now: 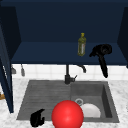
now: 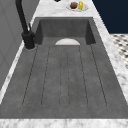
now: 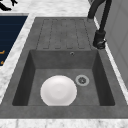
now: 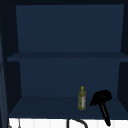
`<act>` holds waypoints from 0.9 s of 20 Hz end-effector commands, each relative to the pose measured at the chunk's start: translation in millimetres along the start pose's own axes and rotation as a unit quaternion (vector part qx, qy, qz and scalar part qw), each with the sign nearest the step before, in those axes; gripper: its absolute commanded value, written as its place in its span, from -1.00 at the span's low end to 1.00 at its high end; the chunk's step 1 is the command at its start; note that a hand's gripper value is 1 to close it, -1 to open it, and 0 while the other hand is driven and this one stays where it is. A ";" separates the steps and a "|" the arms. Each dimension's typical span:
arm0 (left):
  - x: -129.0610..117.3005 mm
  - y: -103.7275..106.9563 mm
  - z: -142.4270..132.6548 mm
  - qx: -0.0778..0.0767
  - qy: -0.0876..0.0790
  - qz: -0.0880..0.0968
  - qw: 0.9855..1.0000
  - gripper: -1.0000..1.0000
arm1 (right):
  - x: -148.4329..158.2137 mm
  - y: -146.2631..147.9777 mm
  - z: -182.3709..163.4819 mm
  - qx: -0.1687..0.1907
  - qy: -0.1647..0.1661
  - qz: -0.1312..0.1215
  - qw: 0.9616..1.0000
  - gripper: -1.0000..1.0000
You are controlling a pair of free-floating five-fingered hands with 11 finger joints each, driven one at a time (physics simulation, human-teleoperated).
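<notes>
The right hand (image 1: 102, 50) is being held at the front edge of the open wall cabinet's bottom shelf (image 1: 50, 53), just right of the olive-green glass bottle (image 1: 81, 45), with a visible gap being kept between the two; its fingers are being shown curled with nothing enclosed, and a long dark stem is being seen hanging below it past the shelf edge. The bottle, slim and narrow-necked, is being shown upright near the front edge, with wide bare shelf being left open to its left. Well below the bottle, the left hand (image 1: 37, 118) is being held over the front left rim of the grey, matte, ribbed sink (image 1: 45, 95), fingers curled and empty, beside a smooth red ball (image 1: 67, 115). A round white plate (image 3: 58, 90) is being shown flat in the basin.
</notes>
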 end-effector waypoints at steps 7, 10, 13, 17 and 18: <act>0.0 0.0 0.0 0.000 0.000 0.000 1.000 0.00 | 0.0 -45.3 8.7 0.001 -0.006 -0.011 1.000 -1.00; 0.0 0.0 0.0 0.000 0.000 0.000 1.000 0.00 | -2.1 -68.0 3.8 0.002 -0.002 -0.010 1.000 -1.00; 0.0 0.0 0.0 0.000 0.000 0.000 1.000 0.00 | -4.8 -92.9 -0.8 0.002 0.000 -0.009 1.000 -1.00; 0.0 0.0 0.0 0.000 0.000 0.000 1.000 0.00 | -5.4 -122.6 -7.2 0.006 -0.005 -0.009 1.000 -1.00; 0.0 0.0 0.0 0.000 0.000 0.000 1.000 0.00 | -4.6 -129.4 -10.2 0.007 -0.007 -0.010 1.000 -1.00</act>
